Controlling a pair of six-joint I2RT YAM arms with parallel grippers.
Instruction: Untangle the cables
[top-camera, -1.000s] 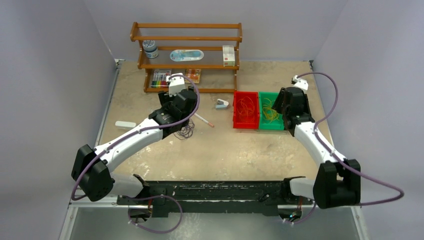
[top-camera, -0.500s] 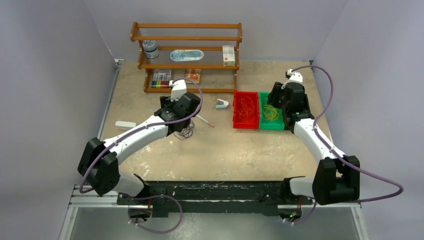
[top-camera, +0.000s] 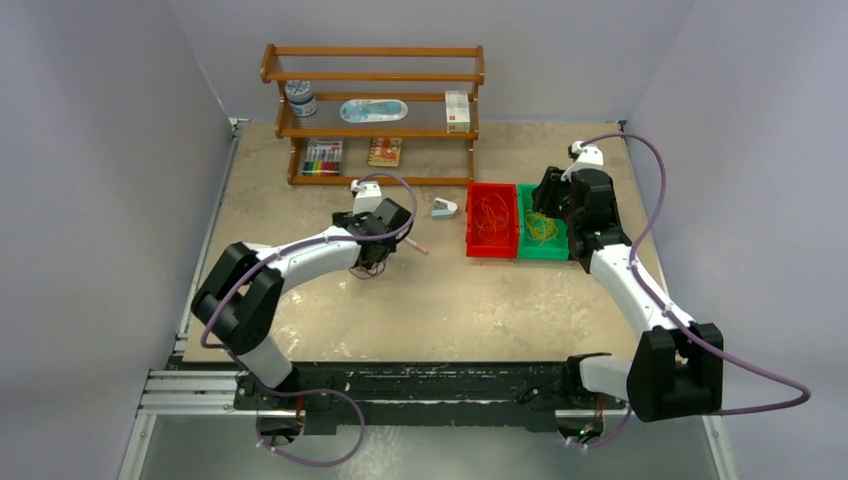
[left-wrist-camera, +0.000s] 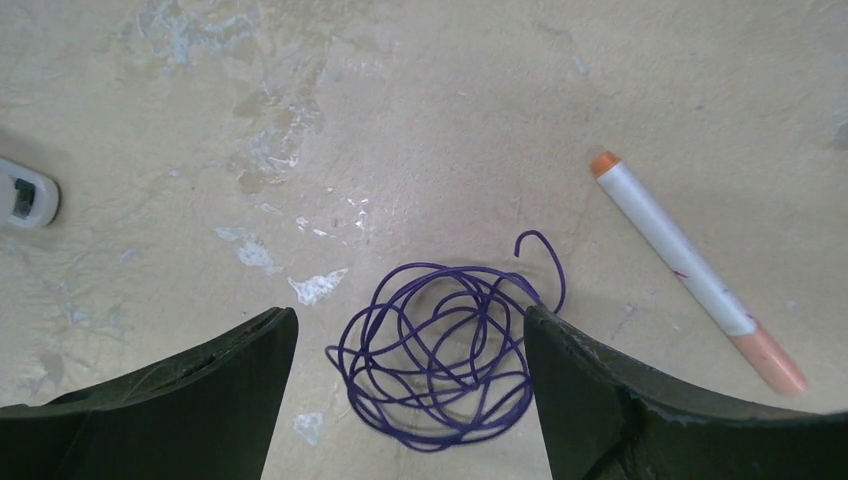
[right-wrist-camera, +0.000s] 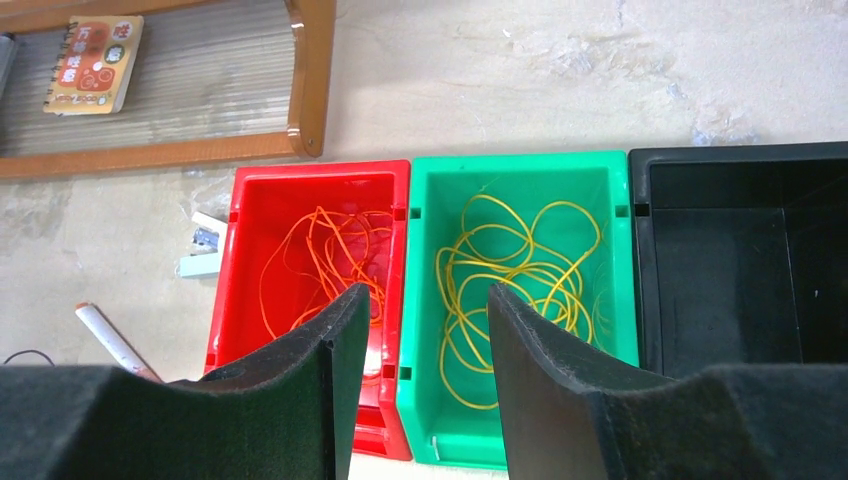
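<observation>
A purple cable (left-wrist-camera: 440, 355) lies coiled alone on the table, right under my open left gripper (left-wrist-camera: 410, 400), between its two fingers and touching neither. In the top view it shows as a dark coil (top-camera: 372, 266) just below the left gripper (top-camera: 375, 240). An orange cable (right-wrist-camera: 330, 255) lies in the red bin (right-wrist-camera: 245, 200) and a yellow cable (right-wrist-camera: 520, 270) in the green bin (right-wrist-camera: 430, 180). My right gripper (right-wrist-camera: 428, 390) is open and empty, hovering above these bins; in the top view it (top-camera: 560, 205) sits over the green bin (top-camera: 541, 248).
A white pen with an orange tip (left-wrist-camera: 695, 270) lies right of the purple coil. A black bin (right-wrist-camera: 740, 250) stands empty right of the green one. A small stapler-like thing (top-camera: 444, 208) lies left of the red bin (top-camera: 492, 222). A wooden shelf (top-camera: 372, 110) stands at the back.
My left gripper has moved down, and now hangs over the purple coil. My right gripper has shifted slightly toward the back over the bins.
</observation>
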